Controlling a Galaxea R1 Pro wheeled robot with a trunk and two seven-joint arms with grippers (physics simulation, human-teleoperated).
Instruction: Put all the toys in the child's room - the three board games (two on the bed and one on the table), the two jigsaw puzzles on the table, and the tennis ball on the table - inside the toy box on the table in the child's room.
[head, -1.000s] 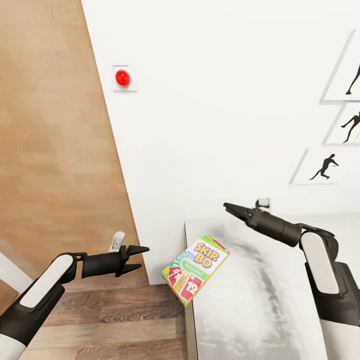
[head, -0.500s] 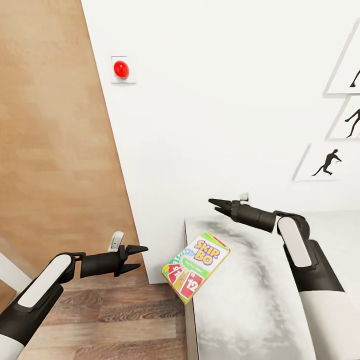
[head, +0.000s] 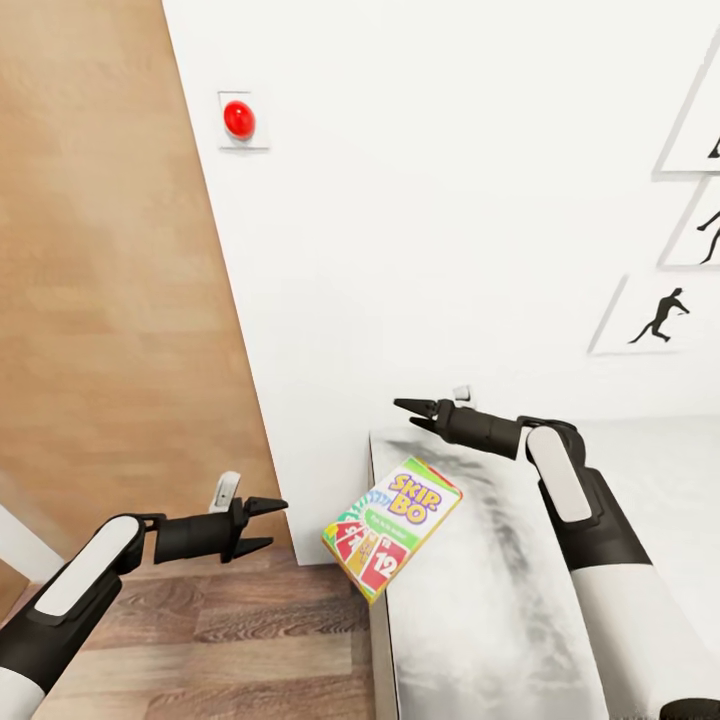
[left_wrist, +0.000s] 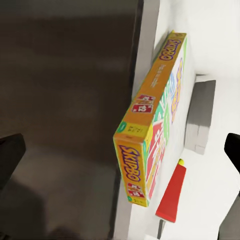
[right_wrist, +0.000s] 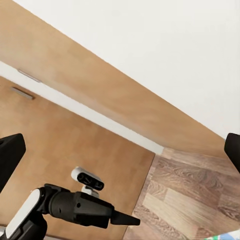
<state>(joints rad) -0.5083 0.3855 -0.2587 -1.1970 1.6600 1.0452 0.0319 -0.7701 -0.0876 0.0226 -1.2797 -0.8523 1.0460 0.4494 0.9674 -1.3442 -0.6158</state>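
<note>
The "SKIP BO" board game (head: 392, 528), a white, green and red box, lies flat by the far left corner of the table (head: 480, 620) and overhangs the table's left edge. My left gripper (head: 268, 523) hangs open over the floor, a little left of the box and level with it. In the left wrist view the box (left_wrist: 152, 125) appears edge-on between the spread fingers (left_wrist: 10, 155). My right gripper (head: 412, 413) is open above the table's far left corner, beyond the box, with nothing in it. The toy box, jigsaw puzzles, tennis ball and bed are out of view.
A white wall (head: 430, 200) with a red round button (head: 239, 119) and framed silhouette pictures (head: 660, 315) stands right behind the table. A tan wood panel (head: 100, 300) lies to the left, above wood flooring (head: 250, 620). The right wrist view looks at my left arm (right_wrist: 75, 205).
My right arm has swung left across the table's far edge, past the box. The left gripper has dropped slightly. The view has shifted a little; the box has stayed put.
</note>
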